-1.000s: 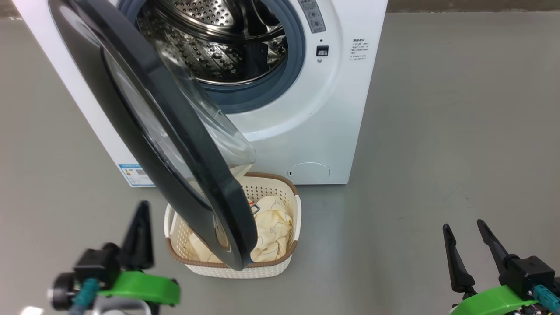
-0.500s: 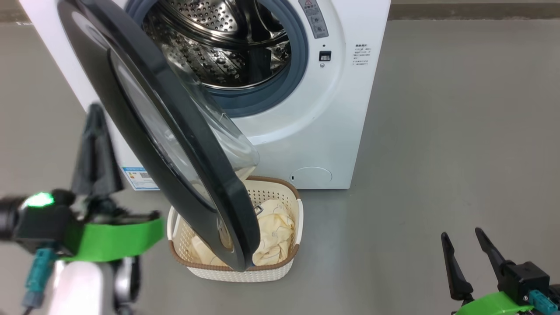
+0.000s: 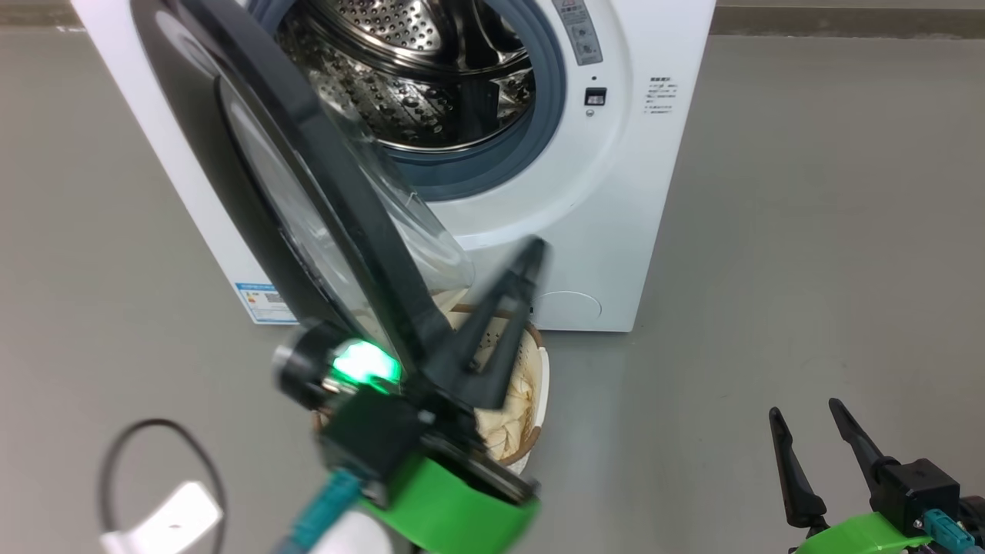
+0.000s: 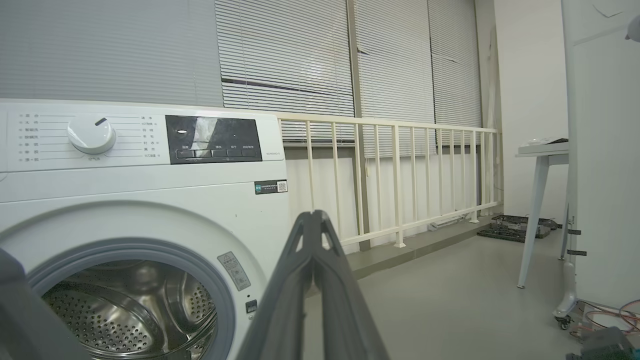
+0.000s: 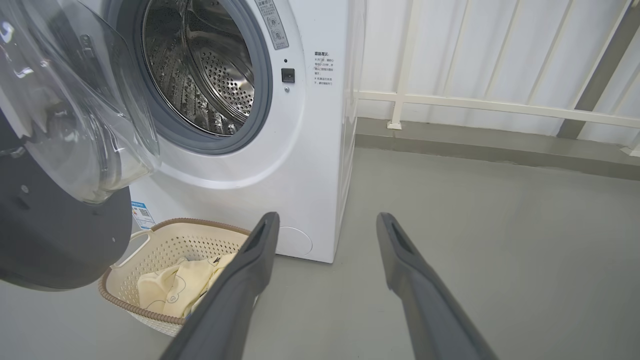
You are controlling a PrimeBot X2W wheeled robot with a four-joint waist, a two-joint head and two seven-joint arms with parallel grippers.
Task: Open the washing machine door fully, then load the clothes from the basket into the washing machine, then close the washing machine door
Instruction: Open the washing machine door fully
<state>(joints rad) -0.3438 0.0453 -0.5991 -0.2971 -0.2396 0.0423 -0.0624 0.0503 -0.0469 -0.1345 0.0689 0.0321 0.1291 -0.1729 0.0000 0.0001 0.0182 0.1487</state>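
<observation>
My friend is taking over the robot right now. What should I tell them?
Left end effector: shut, empty, raised beside the washing machine door.
Right end effector: open, empty, low on the right.
Done: door partly open, overhanging the basket. The clothes lie in it; the washing machine drum looks empty.
To do: open door fully, load clothes, close door.

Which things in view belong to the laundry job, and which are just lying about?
Job in hand:
washing machine
washing machine door
basket
clothes

Lying about:
white railing
table
window blinds
dark tray on the floor
</observation>
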